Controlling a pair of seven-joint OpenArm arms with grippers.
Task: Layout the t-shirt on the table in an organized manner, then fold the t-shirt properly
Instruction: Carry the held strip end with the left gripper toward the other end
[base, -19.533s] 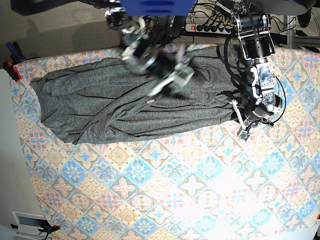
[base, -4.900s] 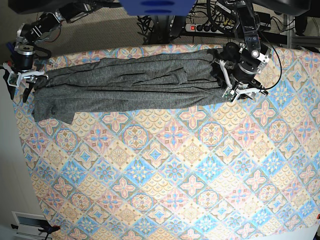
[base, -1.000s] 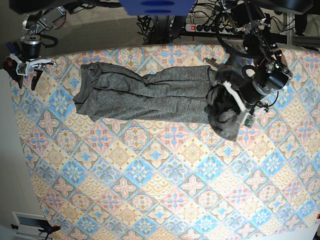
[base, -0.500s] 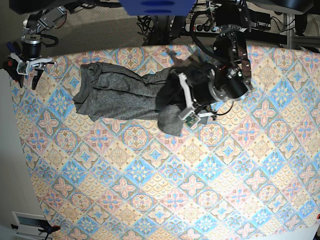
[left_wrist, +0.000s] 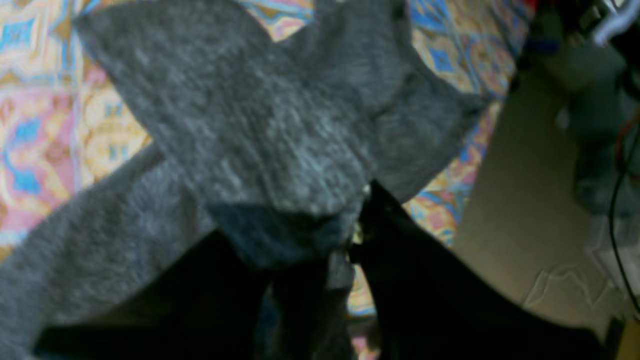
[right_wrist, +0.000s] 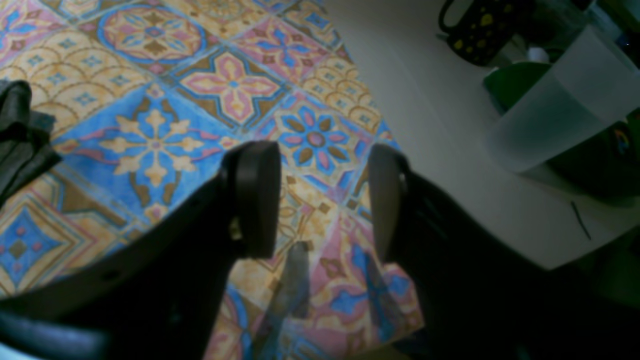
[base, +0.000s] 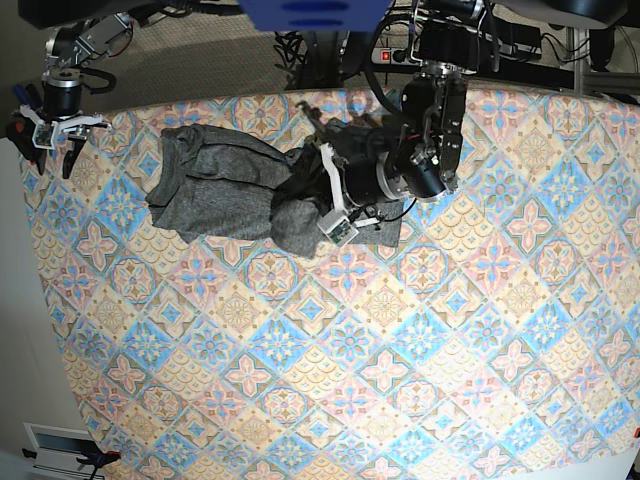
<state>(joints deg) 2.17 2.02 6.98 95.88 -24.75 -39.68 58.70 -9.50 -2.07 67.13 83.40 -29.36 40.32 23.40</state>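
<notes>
T-shirt (base: 225, 185) lies bunched at eleven o'clock on the tabletop (base: 420, 350); I judge I'm mid-fold, my left end effector (base: 335, 200) pinching its hem. Next I'd lay it flat and let go. The base and right wrist views show my right end effector (right_wrist: 320, 195) wide, holding nothing.

Pastel tile-print table (base: 400, 380) — grey t-shirt (base: 215, 185) lying bunched near far edge, one end lifted.

Even overhead light on the base view; both wrist views dim, the left one blurred.
</notes>
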